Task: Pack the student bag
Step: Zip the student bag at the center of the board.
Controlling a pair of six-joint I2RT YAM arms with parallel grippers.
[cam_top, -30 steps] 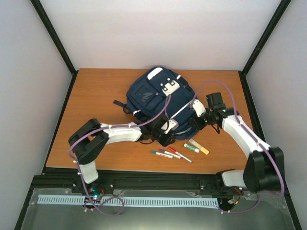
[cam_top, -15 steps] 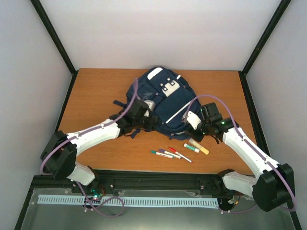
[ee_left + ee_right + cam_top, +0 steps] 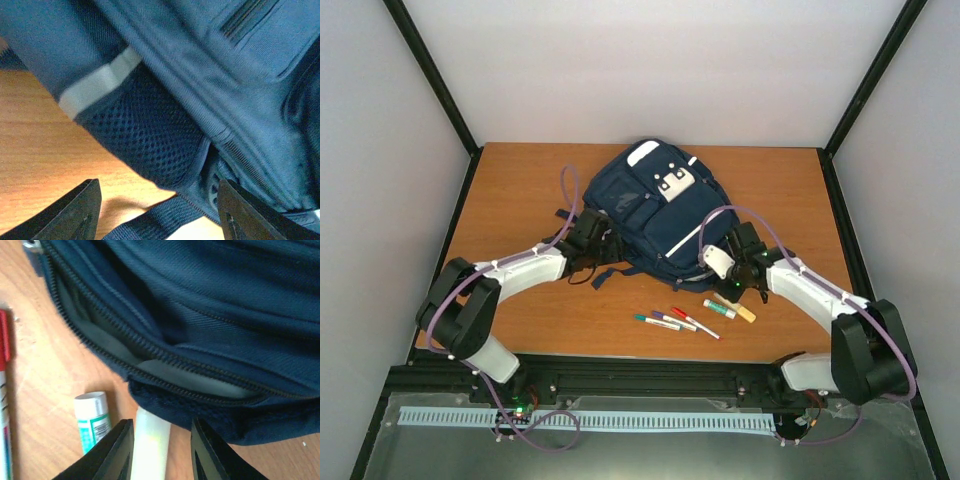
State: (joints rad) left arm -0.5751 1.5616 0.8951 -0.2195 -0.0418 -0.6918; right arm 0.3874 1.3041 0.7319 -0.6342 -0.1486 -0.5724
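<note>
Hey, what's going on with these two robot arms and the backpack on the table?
Two robot arms are packing the student bag lying on the table. The left gripper, jaws open, is at its mesh side pocket. The right gripper, jaws open, straddles a pale stick beside the bag's open zip. The markers and a glue stick lie loose on the table, not yet packed.

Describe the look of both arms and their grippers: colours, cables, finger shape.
The two arms match. The left arm and right arm have white shells on the links, black joints, and a purple cable looping loosely alongside. The left gripper and right gripper have plain black, wedge-shaped fingers. No lettering is readable.
</note>
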